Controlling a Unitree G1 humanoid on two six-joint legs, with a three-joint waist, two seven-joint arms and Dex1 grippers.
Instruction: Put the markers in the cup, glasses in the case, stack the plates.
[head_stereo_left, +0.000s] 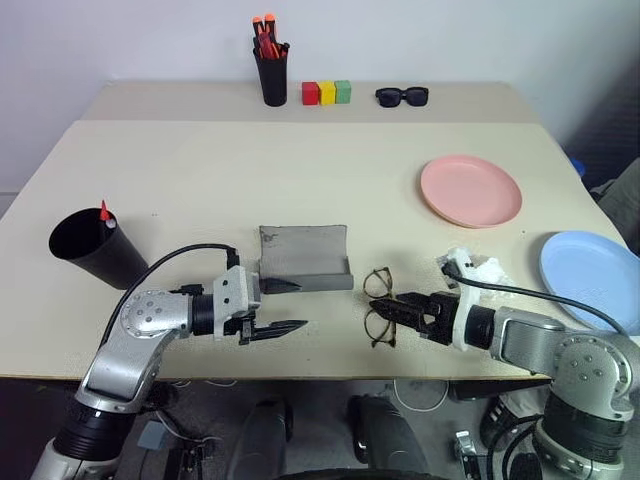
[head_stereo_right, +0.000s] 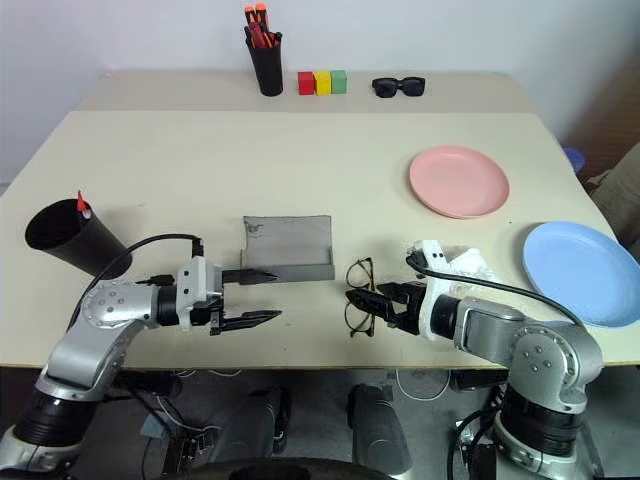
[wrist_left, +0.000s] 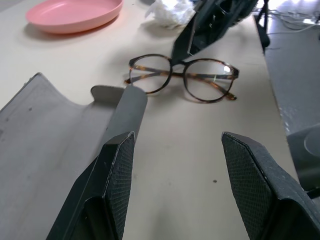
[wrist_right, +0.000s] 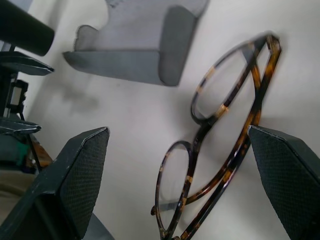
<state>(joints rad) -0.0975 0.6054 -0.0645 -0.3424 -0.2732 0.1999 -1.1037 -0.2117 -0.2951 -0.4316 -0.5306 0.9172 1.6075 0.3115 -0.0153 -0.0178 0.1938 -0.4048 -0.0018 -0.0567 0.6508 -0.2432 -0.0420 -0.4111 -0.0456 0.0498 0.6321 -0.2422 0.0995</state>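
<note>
The tortoiseshell glasses (head_stereo_left: 377, 283) lie folded on the table just right of the open grey case (head_stereo_left: 305, 258). My right gripper (head_stereo_left: 385, 312) is open and low over the table, one finger on each side of the glasses (wrist_right: 225, 125). My left gripper (head_stereo_left: 300, 305) is open and empty by the case's front edge (wrist_left: 50, 130), pointing toward the glasses (wrist_left: 182, 77). The black cup (head_stereo_left: 95, 245) stands at the left with a red marker tip (head_stereo_left: 104, 212) poking out. At the right lie the pink plate (head_stereo_left: 470, 190) and, nearer the edge, the blue plate (head_stereo_left: 590, 278), apart from each other.
A crumpled white wad (head_stereo_left: 475, 268) sits just behind my right wrist. On the far table stand a tall black pen holder (head_stereo_left: 270, 65) with orange-capped pens, three coloured blocks (head_stereo_left: 327, 92) and black sunglasses (head_stereo_left: 402, 96). The table's front edge runs just below both grippers.
</note>
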